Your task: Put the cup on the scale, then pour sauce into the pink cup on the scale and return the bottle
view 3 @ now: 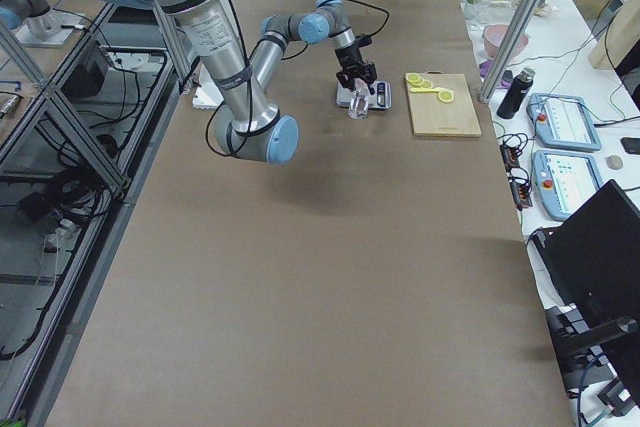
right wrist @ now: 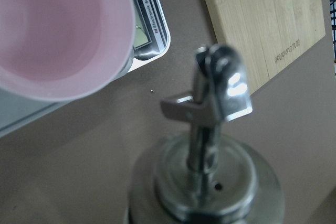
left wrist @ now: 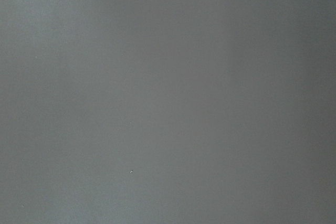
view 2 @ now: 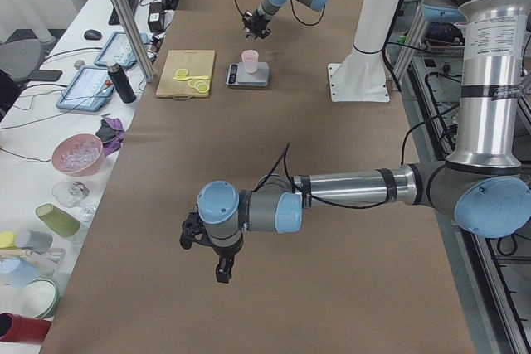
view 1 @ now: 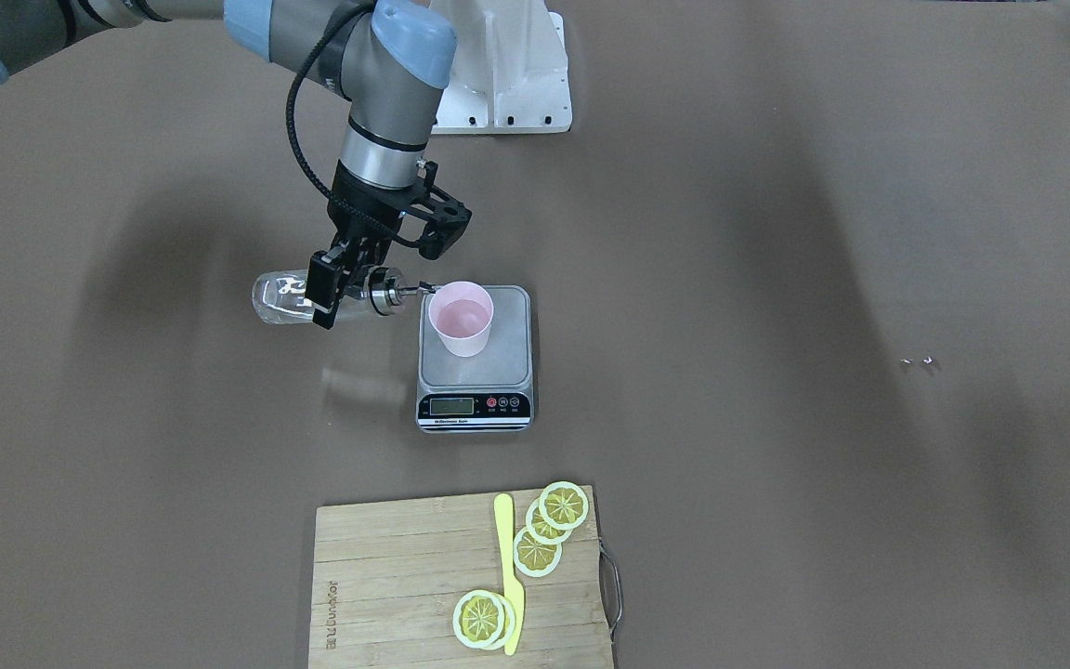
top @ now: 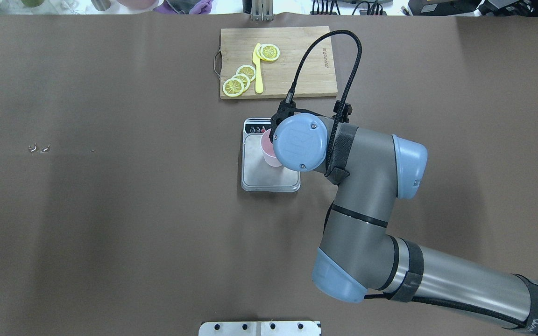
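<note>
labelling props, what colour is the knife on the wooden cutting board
Pale yellow. The small plastic knife shows best in the exterior front-facing view.

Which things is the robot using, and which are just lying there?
Using: right gripper, shut on the bottle; cup; scale under the cup.
Just lying there: cutting board, lemon slices, yellow knife.

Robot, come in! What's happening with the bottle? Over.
Right claw shut on bottle, tipped sideways, spout at cup rim. Cup upright on scale. Left claw far off, state unclear. Nothing blocking.
</note>
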`<move>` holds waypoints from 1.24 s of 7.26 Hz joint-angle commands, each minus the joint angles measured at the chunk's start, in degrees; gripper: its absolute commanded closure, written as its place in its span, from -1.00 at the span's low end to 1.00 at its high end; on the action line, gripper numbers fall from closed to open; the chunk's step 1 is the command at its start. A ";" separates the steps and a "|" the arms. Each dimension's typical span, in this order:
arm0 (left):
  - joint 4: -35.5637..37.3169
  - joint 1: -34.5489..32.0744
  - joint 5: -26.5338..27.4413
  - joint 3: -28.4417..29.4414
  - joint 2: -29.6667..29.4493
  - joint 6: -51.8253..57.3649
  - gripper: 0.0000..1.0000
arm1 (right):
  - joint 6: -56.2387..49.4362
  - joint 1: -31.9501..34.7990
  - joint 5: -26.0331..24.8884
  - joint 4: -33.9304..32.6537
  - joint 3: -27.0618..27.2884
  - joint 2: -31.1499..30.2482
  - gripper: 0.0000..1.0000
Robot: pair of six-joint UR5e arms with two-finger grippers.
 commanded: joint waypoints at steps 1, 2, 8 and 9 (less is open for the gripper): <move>0.00 -0.04 0.05 0.07 0.09 -0.07 -0.99 | 0.03 -2.97 -2.73 -0.38 -0.17 -0.41 0.33; 0.00 -0.04 0.05 0.33 0.09 -0.07 -0.99 | 0.03 -3.68 -3.70 -2.30 -0.35 -0.16 0.33; 0.00 0.05 0.05 0.33 -0.09 0.02 -0.99 | -1.02 -2.63 -4.24 -9.34 0.09 1.95 0.33; 0.00 0.05 0.05 0.24 -0.09 0.02 -0.99 | -1.02 -2.02 -4.24 -9.52 -0.08 2.30 0.33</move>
